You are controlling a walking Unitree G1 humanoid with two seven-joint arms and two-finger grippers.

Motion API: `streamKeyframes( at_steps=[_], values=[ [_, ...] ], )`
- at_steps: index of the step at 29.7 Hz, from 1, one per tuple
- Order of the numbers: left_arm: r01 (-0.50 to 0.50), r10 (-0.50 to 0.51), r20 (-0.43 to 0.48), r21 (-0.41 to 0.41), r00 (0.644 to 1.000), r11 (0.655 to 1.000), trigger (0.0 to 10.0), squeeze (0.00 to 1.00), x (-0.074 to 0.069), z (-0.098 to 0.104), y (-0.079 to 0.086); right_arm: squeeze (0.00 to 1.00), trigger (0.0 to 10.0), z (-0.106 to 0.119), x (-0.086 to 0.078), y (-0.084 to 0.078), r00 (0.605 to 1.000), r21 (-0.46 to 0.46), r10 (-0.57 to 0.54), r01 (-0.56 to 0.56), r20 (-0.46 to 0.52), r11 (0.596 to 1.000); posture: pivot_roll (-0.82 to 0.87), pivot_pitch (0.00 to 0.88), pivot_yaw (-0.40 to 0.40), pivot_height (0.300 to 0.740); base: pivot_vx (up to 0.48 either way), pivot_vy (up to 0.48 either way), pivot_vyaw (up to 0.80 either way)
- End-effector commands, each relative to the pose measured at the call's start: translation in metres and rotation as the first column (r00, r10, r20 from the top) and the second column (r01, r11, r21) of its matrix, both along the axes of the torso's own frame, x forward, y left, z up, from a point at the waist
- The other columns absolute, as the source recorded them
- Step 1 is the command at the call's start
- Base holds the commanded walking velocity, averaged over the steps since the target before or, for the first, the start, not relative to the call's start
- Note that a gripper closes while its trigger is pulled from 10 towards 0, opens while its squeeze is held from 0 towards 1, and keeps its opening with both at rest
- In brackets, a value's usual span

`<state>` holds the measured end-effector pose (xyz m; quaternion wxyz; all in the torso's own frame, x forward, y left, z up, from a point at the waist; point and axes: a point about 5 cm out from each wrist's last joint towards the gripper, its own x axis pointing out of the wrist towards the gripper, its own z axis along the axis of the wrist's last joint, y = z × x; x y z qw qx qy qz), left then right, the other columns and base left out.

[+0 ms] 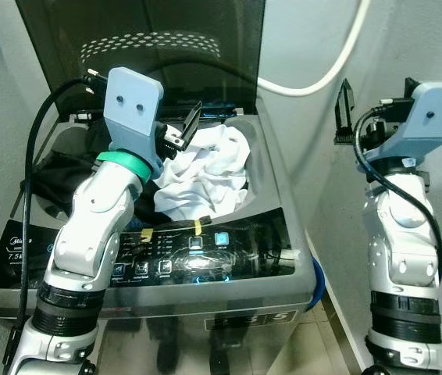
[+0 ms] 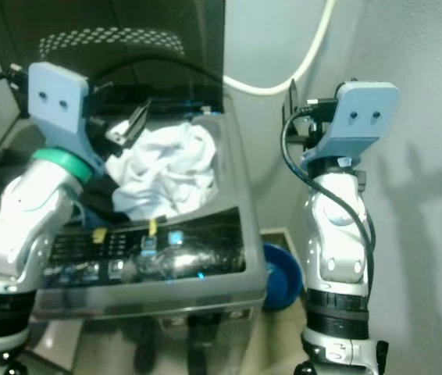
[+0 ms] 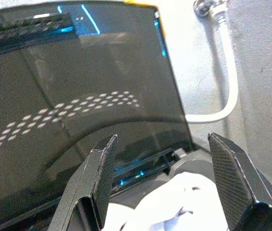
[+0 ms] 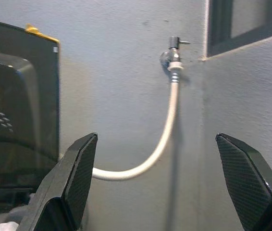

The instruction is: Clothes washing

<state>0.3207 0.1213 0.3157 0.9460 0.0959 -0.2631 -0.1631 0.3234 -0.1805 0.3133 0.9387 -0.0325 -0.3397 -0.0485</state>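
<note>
Facing me is a top-loading washing machine (image 1: 229,312), the landmark for everything else described. Its dark lid (image 1: 143,39) stands raised behind the tub opening, carrying a band of pale dots, and I see the same dotted lid (image 3: 78,96) through the left wrist camera. Along the machine's front edge runs a glossy control panel (image 1: 197,262) with blue lights lit and two small yellow tags on its upper border.

A grey wall (image 4: 126,72) rises behind and to the right of the machine. A white hose (image 4: 167,130) hangs from a metal tap (image 4: 174,50) on that wall and curves down toward the machine's rear right corner. On the floor just right of the machine's base sits a blue basin (image 2: 279,273).

Inside the tub opening lies a crumpled white garment (image 1: 205,176), heaped above the rim toward the machine's right side, with dark clothing (image 1: 65,176) beside it toward the left side.

My left gripper (image 1: 182,133) hovers above the tub opening, just over the white garment, its two black fingers (image 3: 100,178) spread apart with nothing between them. My right gripper (image 1: 346,109) is held up well to the right of the machine, near the wall, away from the laundry; its fingers (image 4: 78,178) are likewise spread wide and empty, pointing toward the tap and hose.
</note>
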Motion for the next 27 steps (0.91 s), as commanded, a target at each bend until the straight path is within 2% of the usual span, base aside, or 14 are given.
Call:
streamKeyframes(
  at_steps=[1,17,27],
  values=[
    [-0.001,0.001,0.0,-0.003,1.0,1.0,10.0,0.0,0.0024,-0.0012,-0.001,0.0,10.0,-0.0017,-0.0029,0.0013,1.0,-0.002,-0.007,0.007,-0.008,1.0,-0.19,0.039,0.109,0.724,0.0,0.0,0.0],
    [-0.01,0.01,0.035,-0.004,0.999,1.0,10.0,0.0,0.0058,0.0034,0.0006,0.0,10.0,-0.0016,-0.0054,0.0055,1.0,0.0,-0.004,0.004,-0.015,1.0,-0.18,0.036,0.122,0.724,0.0,0.0,0.0],
    [-0.034,0.034,0.053,0.0,0.998,0.999,10.0,0.0,0.0063,0.0084,0.0051,0.0,10.0,0.0012,-0.0048,0.0048,1.0,0.016,0.0,0.0,-0.008,1.0,-0.07,0.042,0.097,0.724,0.0,0.0,0.0]
  ],
)
